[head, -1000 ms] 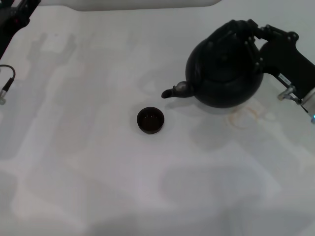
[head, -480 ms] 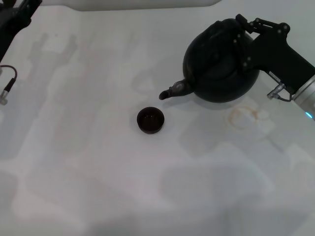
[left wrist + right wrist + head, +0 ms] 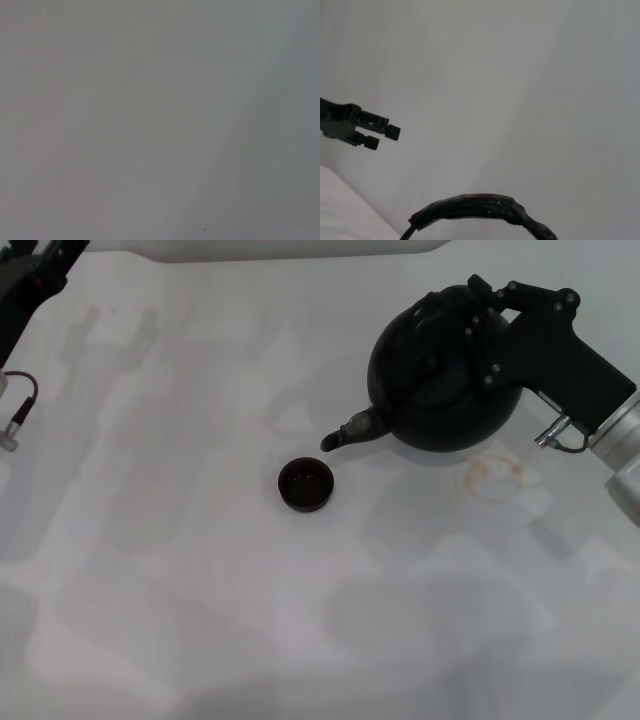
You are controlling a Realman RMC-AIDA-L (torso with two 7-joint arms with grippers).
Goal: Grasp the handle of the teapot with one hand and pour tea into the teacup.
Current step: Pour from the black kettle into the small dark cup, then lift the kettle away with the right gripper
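Glossy black teapot (image 3: pixel 440 390) with a greyish collar on its spout (image 3: pixel 350 430). Black, ribbed-textured handle (image 3: pixel 480 210). Black teacup (image 3: pixel 306 484), dark brown inside. Black right gripper (image 3: pixel 480 320) on a silver-grey wrist. White surface (image 3: pixel 200 590) bearing a faint brownish ring stain (image 3: pixel 492 476).

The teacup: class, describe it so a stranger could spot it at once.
Start at the big black teapot held by the right gripper at the table's far right. Follow its spout down and left to the teacup standing alone. It is small, low, round and handleless, with a brownish inside.
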